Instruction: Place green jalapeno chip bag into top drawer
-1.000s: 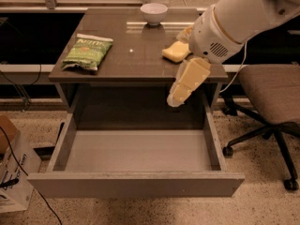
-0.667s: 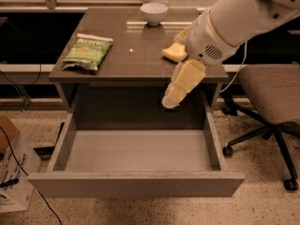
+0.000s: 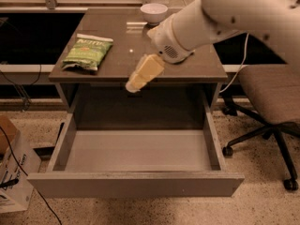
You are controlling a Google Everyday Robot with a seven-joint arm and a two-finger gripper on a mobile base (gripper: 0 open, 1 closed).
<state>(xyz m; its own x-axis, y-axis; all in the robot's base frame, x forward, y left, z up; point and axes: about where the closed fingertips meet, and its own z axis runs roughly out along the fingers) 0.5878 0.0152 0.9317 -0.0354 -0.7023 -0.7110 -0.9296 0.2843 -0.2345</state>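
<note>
The green jalapeno chip bag lies flat on the left part of the brown table. The top drawer is pulled fully open below the table, and its light grey inside holds nothing. My gripper hangs at the table's front edge, near the middle, above the back of the drawer. It is to the right of the bag and apart from it. It holds nothing that I can see. The white arm reaches in from the upper right.
A white bowl stands at the back of the table. An office chair is to the right of the drawer. A cardboard box and cables sit on the floor at the left.
The arm and gripper have moved left along the table's front edge, closer to the bag. The yellow sponge seen earlier is now hidden behind the arm.
</note>
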